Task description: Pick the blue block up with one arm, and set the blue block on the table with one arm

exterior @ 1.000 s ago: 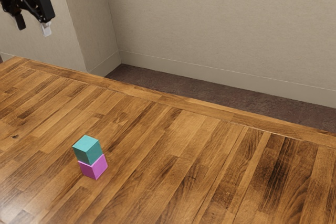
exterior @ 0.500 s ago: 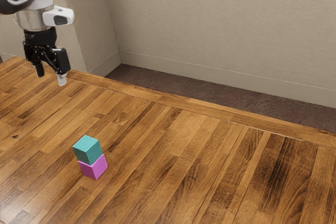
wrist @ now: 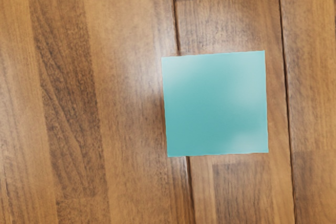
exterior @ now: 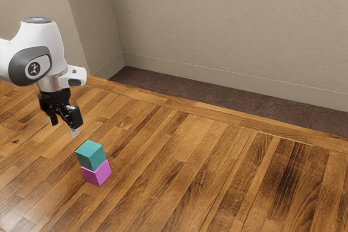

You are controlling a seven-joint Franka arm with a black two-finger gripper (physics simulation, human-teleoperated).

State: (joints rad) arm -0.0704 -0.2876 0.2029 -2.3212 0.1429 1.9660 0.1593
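Two spread, empty fingers (exterior: 76, 118) near a smooth blue-green cube-shaped block (exterior: 91, 155) stacked on a magenta cube-shaped block (exterior: 98, 173)

A white and dark grey robot arm (exterior: 38, 47) comes in from the exterior view's left, its black fingers pointing down. They stand wide apart, with a clear gap between them, and hold nothing. The finger nearer the stack has a pale tip. Both are apart from the blocks, close by, higher than the stack and toward the exterior view's left of it.

The blue-green block, the one to be picked up, sits directly on the magenta one, touching it; it is upright and level. The magenta block rests on the table (exterior: 217, 167), a broad surface of glossy brown wooden planks in mixed light and dark tones.

The wrist view looks down from the hand onto the flat top of the blue-green block, a plain square with straight edges and soft, pale sheens. Wood grain surrounds it, and dark seams run between the planks, one of them meeting the block's outline on two opposite sides.

Beyond the table's far edge lie a strip of dark brownish floor (exterior: 217, 104) and a plain beige wall (exterior: 228, 25) with a low skirting board (exterior: 217, 83).
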